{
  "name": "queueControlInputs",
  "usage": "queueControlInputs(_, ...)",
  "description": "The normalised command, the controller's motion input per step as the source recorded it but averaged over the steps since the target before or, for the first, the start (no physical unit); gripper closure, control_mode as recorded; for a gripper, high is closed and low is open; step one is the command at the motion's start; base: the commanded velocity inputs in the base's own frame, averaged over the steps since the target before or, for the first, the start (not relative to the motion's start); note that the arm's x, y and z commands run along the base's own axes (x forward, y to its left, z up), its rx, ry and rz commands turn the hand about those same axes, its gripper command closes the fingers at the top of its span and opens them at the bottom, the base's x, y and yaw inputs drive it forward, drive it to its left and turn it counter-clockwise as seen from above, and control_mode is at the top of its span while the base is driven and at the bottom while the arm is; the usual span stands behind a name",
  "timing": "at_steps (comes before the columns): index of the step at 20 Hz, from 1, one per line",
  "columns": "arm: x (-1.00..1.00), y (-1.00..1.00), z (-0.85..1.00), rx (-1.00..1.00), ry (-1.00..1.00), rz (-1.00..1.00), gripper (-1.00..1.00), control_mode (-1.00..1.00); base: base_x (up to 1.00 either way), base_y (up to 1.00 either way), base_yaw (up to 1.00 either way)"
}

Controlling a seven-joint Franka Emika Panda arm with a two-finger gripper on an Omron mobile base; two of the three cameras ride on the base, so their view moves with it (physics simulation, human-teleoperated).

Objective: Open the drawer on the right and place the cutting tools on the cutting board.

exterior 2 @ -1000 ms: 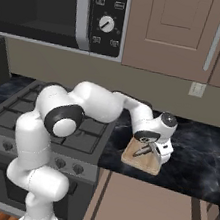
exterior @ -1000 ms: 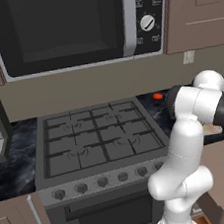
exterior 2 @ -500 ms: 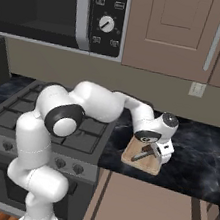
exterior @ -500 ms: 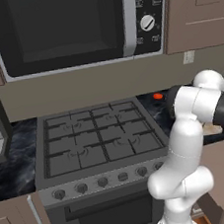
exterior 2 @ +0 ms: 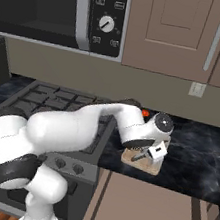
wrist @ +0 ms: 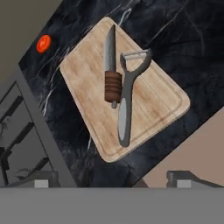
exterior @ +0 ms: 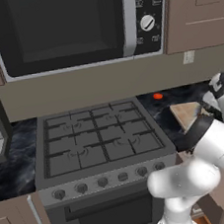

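The light wooden cutting board (wrist: 85, 83) lies on the dark marble counter right of the stove. Two cutting tools rest side by side on it. One is a knife (wrist: 111, 72) with a grey blade and a reddish-brown handle. The other is a grey peeler (wrist: 126, 103) touching its right side. My gripper (wrist: 116, 178) hovers above the board, open, with nothing between its fingers. In the right base view the gripper (exterior 2: 148, 153) hangs just over the board (exterior 2: 150, 168). A brown drawer (exterior 2: 141, 208) juts out below the counter edge. The arm hides part of the board (exterior: 185, 112) in the left base view.
A gas stove (exterior: 100, 140) with black grates stands left of the board, with a microwave (exterior: 73, 26) above it. A small red thing (wrist: 43, 43) sits on the counter behind the board. Brown wall cabinets (exterior 2: 195, 35) hang over the counter.
The gripper's fingers have spread apart above the board. The arm has moved noticeably.
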Motion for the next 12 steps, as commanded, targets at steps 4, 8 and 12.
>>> queueControlInputs(4, -1.0, 1.0, 0.71, -0.16, -0.03, 0.03, -1.0, -1.0, 0.0, 0.0, 0.0)
queueControlInputs(8, -1.0, 1.0, 0.59, -0.19, -0.01, 0.04, -1.0, -1.0, 0.0, 0.0, 0.0)
queueControlInputs(12, -1.0, 1.0, 0.12, -0.24, -0.04, 0.07, -1.0, -1.0, 0.0, 0.0, 0.0)
